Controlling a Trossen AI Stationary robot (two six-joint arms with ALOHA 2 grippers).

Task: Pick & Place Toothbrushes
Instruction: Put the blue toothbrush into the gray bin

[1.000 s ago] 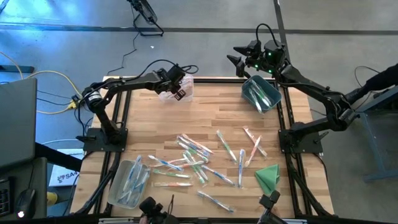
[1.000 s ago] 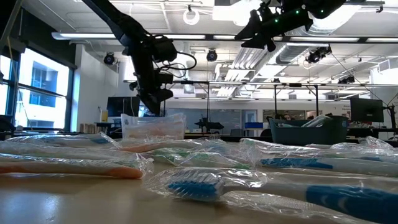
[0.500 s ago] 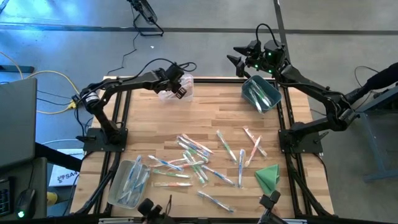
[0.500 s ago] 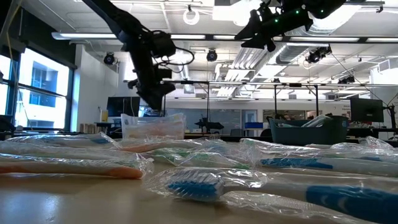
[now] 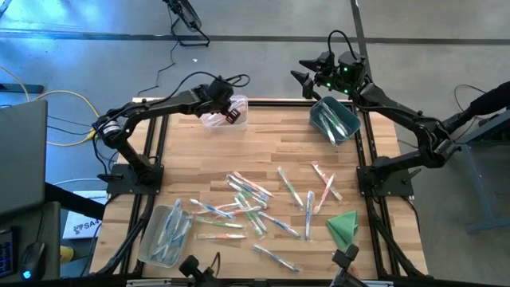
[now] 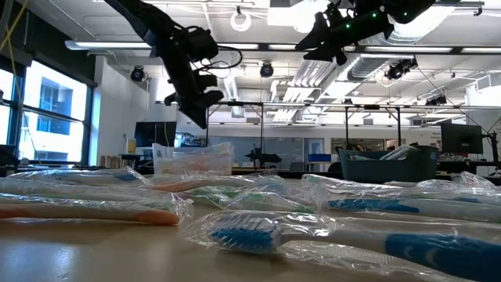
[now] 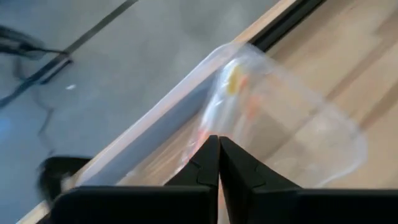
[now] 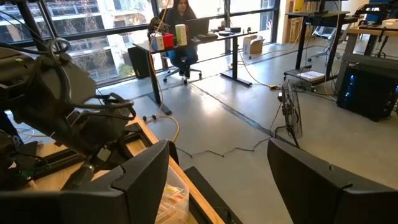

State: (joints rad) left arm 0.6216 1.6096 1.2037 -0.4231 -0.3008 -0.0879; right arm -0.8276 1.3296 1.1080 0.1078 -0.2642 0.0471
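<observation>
The left gripper (image 5: 231, 112) hangs over the clear bin (image 5: 213, 119) at the table's (image 5: 271, 147) far left edge, its fingers (image 7: 211, 163) now pressed together on nothing; a second ago they stood apart, and the arm has since lifted slightly off the bin. That reads as a drop just finished, with pink-orange brushes lying inside the bin. The right gripper (image 5: 306, 72) waits past the far right corner above the dark bin (image 5: 335, 118), jaws wide and empty. Most toothbrushes (image 5: 255, 203) lie scattered across the table's middle and near side, with more in the clear tub (image 5: 164, 233) at the near left corner, so plenty of sorting remains.
</observation>
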